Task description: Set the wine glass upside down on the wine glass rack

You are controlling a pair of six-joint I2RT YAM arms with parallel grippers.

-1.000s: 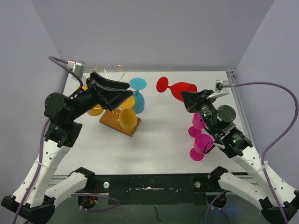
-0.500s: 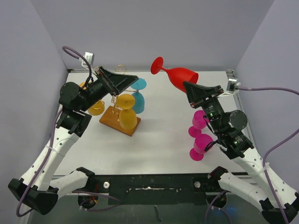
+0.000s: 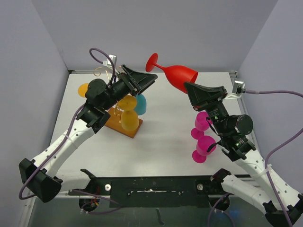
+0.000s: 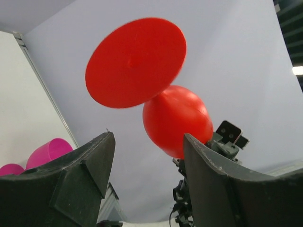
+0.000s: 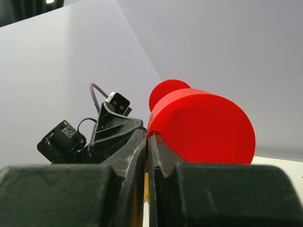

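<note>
Aloft, right claw (image 3: 188, 88) tight on the red wine glass (image 3: 177, 74), left claw (image 3: 150, 80) wide, facing its foot.

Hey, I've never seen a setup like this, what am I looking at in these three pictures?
Two robot arms are bolted at the near edge of a table. One picture looks down from above and behind them; the other two come from a camera on each wrist. The right gripper is shut on the rim of a red wine glass, held in the air with its foot toward the left gripper, which is open and empty. On the table stands a gold wire rack on a wooden base, carrying yellow glasses and a teal glass. Two pink glasses sit near the right arm.
</note>
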